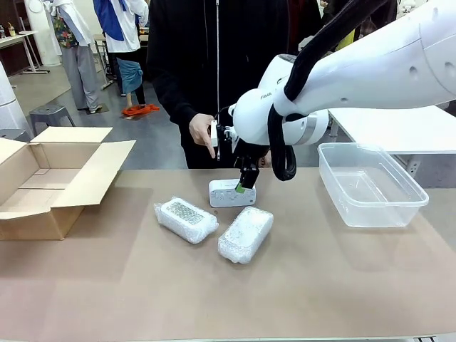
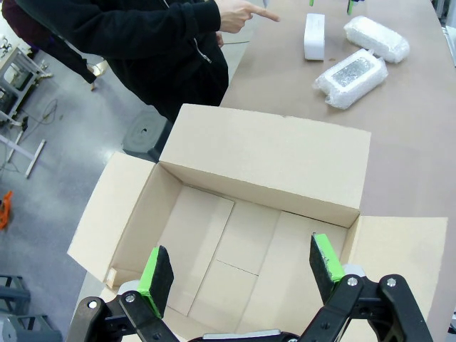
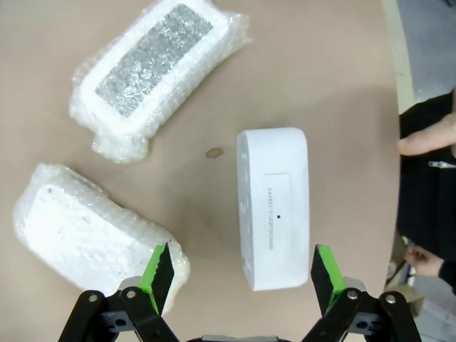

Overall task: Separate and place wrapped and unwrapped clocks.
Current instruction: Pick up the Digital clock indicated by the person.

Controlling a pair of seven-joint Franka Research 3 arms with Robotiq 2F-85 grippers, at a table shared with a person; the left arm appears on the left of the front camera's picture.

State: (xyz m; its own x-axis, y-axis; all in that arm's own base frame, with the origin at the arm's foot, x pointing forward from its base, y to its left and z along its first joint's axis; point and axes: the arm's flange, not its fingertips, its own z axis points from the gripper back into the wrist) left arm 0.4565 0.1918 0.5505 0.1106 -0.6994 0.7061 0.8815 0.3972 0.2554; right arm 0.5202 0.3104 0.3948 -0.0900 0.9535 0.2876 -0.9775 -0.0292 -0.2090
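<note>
**Right arm hovering over bare clock as wrapped pair lie alongside**

The right gripper (image 1: 244, 187) is hanging just over the bare white clock (image 1: 229, 193) at the far middle of the brown table (image 1: 320, 285), its green-padded fingers spread wide and gripping nothing. In the right wrist view the clock is lying lengthwise between the two pads, nearer one of them than the other. Two bubble-wrapped clocks are resting nearer the robot: one (image 1: 187, 219) is showing a grey face through the wrap, the other (image 1: 246, 234) is lying just beside it to the right, angled toward the bare clock. A person in black is standing at the far edge, one hand (image 1: 201, 132) pointing a finger down toward the bare clock. The left gripper (image 2: 239, 246), fingers likewise apart and holding nothing, is hovering over an open cardboard box (image 1: 43, 178) at the table's left end. A clear plastic tub (image 1: 410, 174) is sitting at the right.
</note>
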